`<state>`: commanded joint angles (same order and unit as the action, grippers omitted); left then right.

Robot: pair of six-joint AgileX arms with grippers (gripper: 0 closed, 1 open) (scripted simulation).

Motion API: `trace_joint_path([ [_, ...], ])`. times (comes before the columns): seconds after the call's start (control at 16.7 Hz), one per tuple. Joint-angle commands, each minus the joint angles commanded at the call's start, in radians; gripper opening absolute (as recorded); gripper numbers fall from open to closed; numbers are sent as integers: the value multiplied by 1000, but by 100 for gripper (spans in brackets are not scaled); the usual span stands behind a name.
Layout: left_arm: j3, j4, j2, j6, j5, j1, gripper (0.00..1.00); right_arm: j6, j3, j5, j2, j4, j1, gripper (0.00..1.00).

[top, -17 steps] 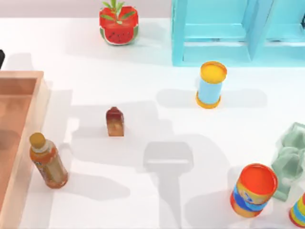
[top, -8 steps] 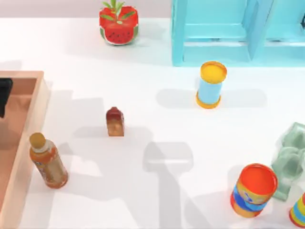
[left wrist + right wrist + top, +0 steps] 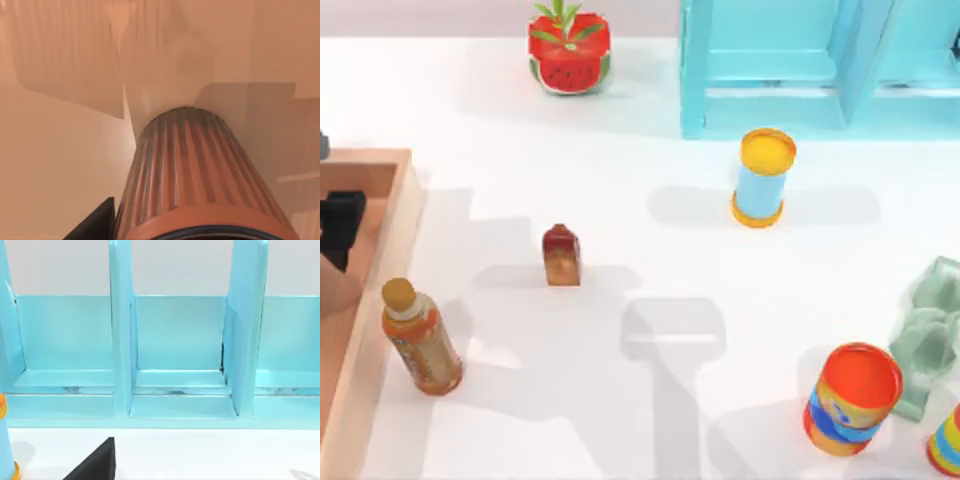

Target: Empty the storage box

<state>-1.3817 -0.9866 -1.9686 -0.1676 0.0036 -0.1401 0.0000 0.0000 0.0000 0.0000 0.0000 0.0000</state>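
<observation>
Since a moment ago, the left tool [image 3: 340,228] has come further in from the top view's left edge, over the large shallow storage box of light orange-tan wood [image 3: 398,215]. Whether its fingers stand wide or narrow I cannot tell. Its wrist camera looks down on a ribbed orange-brown cylinder with a dark blue rim [image 3: 195,175] close below it, against the box's pale wooden floor, with a black part of the tool beside the cylinder.

That box lies at the left side of the white surface [image 3: 650,420]. Just outside its right rim an amber bottle with a yellow-brown cap [image 3: 420,338] stands leaning. Near the middle sits a small dark-red-topped brown block [image 3: 562,256]. Far back stands a red watermelon-patterned pot with a green plant [image 3: 569,50], and right of it a turquoise-blue shelf frame [image 3: 790,70]. A light blue can with orange ends [image 3: 761,178] stands before the shelf. At the near right are an orange can with a blue band [image 3: 851,398] and a pale green crumpled object [image 3: 930,335].

Right arm: its wrist camera faces the shelf's compartments [image 3: 175,350].
</observation>
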Motion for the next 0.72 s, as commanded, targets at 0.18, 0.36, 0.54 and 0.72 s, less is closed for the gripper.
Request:
trace_joint_path([
  [0.18, 0, 0, 0, 0, 0, 0, 85, 0, 0, 0, 0, 0, 0, 100],
  [0.36, 0, 0, 0, 0, 0, 0, 62, 0, 0, 0, 0, 0, 0, 100],
  [0.54, 0, 0, 0, 0, 0, 0, 40, 0, 0, 0, 0, 0, 0, 100],
  [0.72, 0, 0, 0, 0, 0, 0, 17, 0, 0, 0, 0, 0, 0, 100],
])
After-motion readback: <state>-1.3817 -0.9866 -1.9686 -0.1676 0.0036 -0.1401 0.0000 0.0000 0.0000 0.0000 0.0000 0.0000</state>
